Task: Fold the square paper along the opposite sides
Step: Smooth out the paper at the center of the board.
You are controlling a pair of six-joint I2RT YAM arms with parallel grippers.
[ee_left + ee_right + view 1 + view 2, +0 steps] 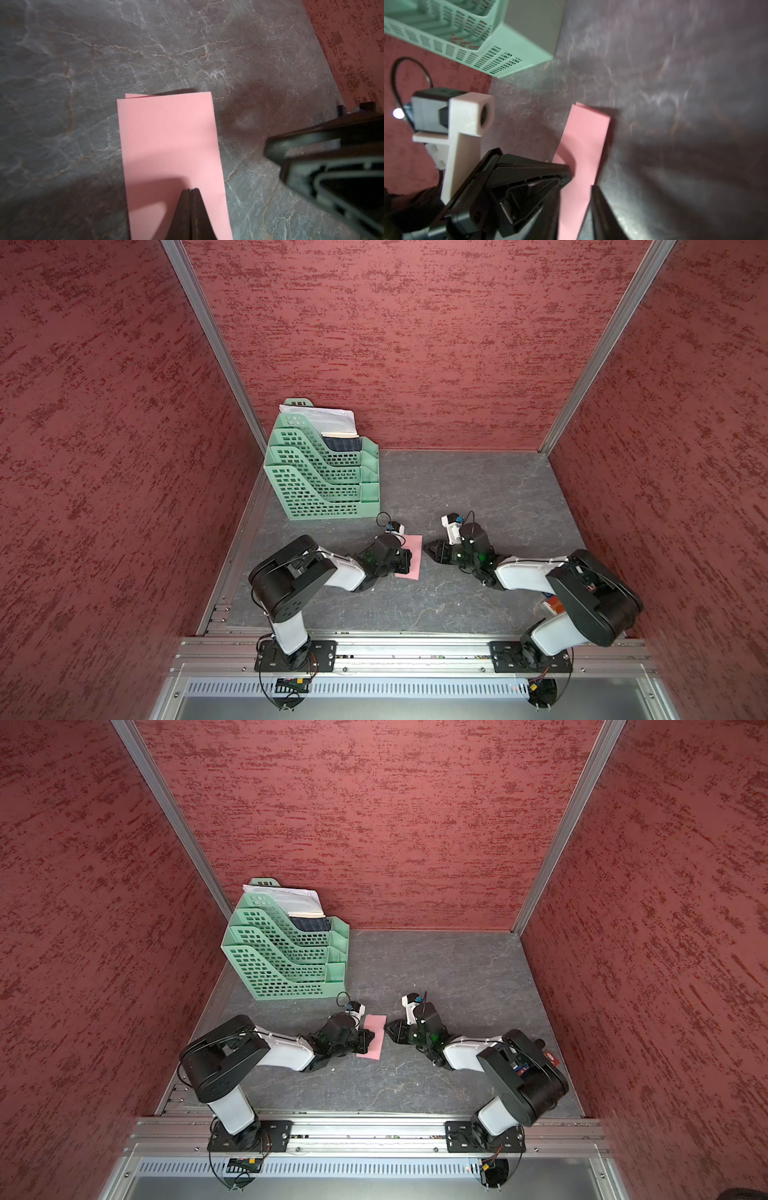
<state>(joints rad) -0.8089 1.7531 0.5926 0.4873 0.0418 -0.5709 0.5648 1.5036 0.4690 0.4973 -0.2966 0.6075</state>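
1. Thin pink paper sheet (170, 141), doubled into a narrow rectangle (2 layers show at one end), lies flat abt mid-tabletop (478, 489), fwd of the green plastic file rack (316, 485) in the rear-left corner.
2. Left end effector (190, 190): jaws almost closed, maybe pinching some paper, tip atop the paper, prob. pressing the fold flat.
3. Right end effector (592, 187): still partly open and empty, tip just beside the paper's edge, likely to stop sliding.

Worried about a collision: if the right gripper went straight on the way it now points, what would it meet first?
Probably the square paper, its edge just ahead of the right gripper. If the tip rides above the sheet, which is unclear, it would meet the left gripper over the paper instead.
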